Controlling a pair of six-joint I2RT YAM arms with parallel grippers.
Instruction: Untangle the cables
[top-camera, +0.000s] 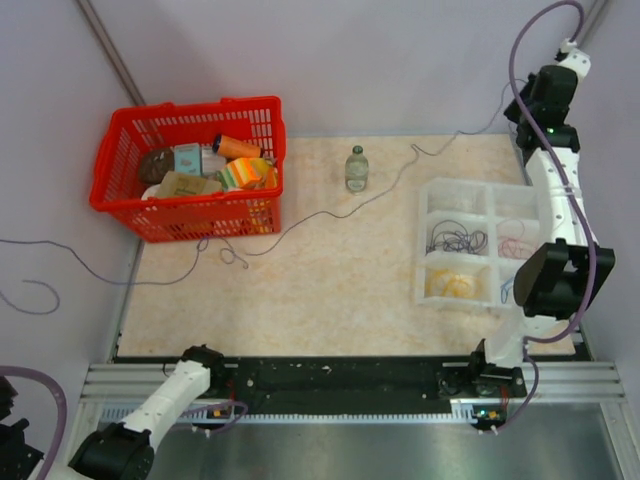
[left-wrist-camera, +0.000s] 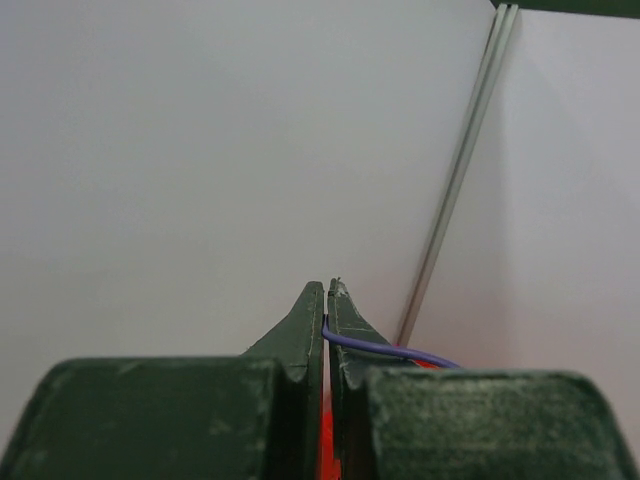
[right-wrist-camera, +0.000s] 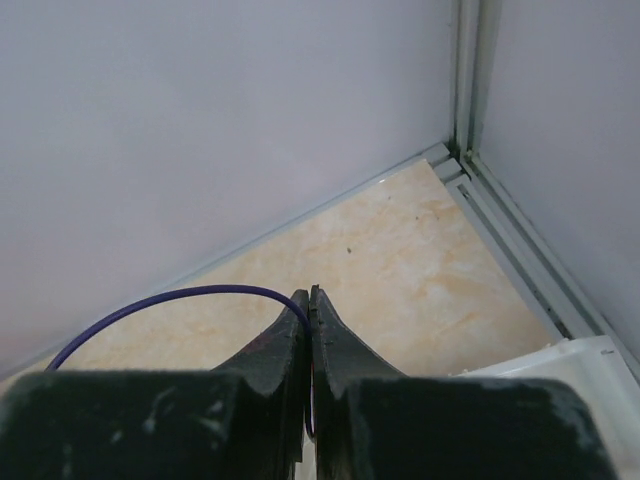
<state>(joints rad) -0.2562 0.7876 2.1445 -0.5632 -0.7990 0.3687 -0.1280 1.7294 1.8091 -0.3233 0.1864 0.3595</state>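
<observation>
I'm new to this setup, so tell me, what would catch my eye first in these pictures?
A bright red basket packed with groceries sits at the far left of the table, and a white divided tray on the right holds sorted cables. Two long purple cables meet near the basket, and the left gripper and the right gripper are each shut on a different one.

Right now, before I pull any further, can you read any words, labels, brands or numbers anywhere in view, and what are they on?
No text can be read.
Packets in the red plastic basket: printing too small and blurred.
Small clear bottle: label blurred, unreadable.
White plastic compartment tray: no markings visible.
Wrist views: nothing written on the jaws or the thin purple cables.
</observation>
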